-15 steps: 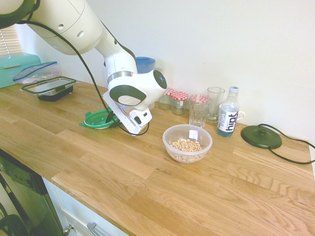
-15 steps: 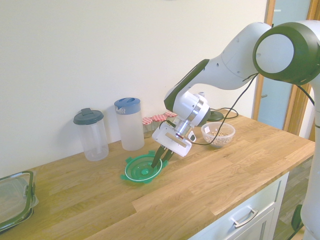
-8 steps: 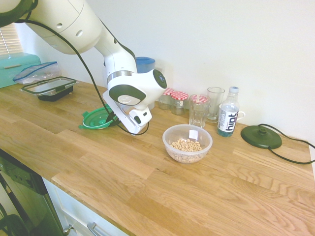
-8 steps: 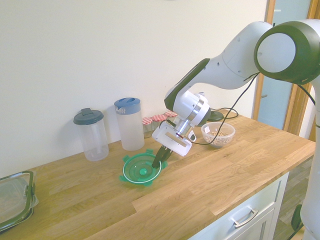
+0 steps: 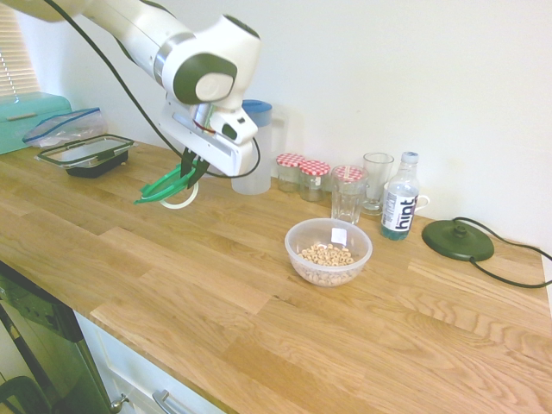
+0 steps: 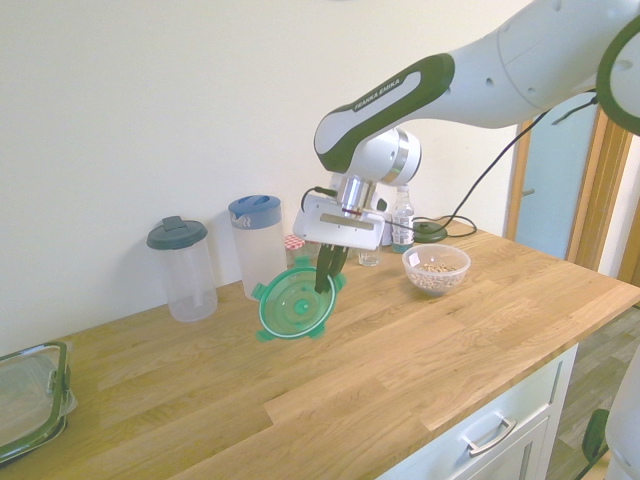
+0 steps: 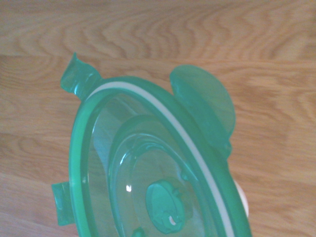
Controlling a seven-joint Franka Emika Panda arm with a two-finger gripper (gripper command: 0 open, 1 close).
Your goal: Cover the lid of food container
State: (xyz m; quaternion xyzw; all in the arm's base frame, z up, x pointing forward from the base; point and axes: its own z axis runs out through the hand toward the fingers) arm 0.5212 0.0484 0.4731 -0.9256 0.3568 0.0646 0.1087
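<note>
The round translucent green lid [image 5: 166, 187] [image 6: 294, 306] hangs tilted in the air above the wooden counter. My gripper [image 5: 191, 172] [image 6: 325, 281] is shut on its rim from above. In the wrist view the lid [image 7: 148, 168] fills most of the picture, with its clip tabs and white ring showing over the wood. The food container [image 5: 329, 250] [image 6: 436, 268], a small clear bowl of beige cereal with a white label, stands on the counter well apart from the lid, toward the arm's base side.
Behind the bowl stand red-checked jars [image 5: 304, 174], a drinking glass [image 5: 348, 195], a water bottle [image 5: 399, 198] and a black round base [image 5: 457, 240]. Two tall jugs [image 6: 257, 247] [image 6: 181, 267] stand by the wall. A rectangular dark-rimmed container [image 5: 86, 153] sits far along the counter.
The gripper has closed on the lid's rim and risen, taking the lid off the counter and tilting it. The bowl has stayed put.
</note>
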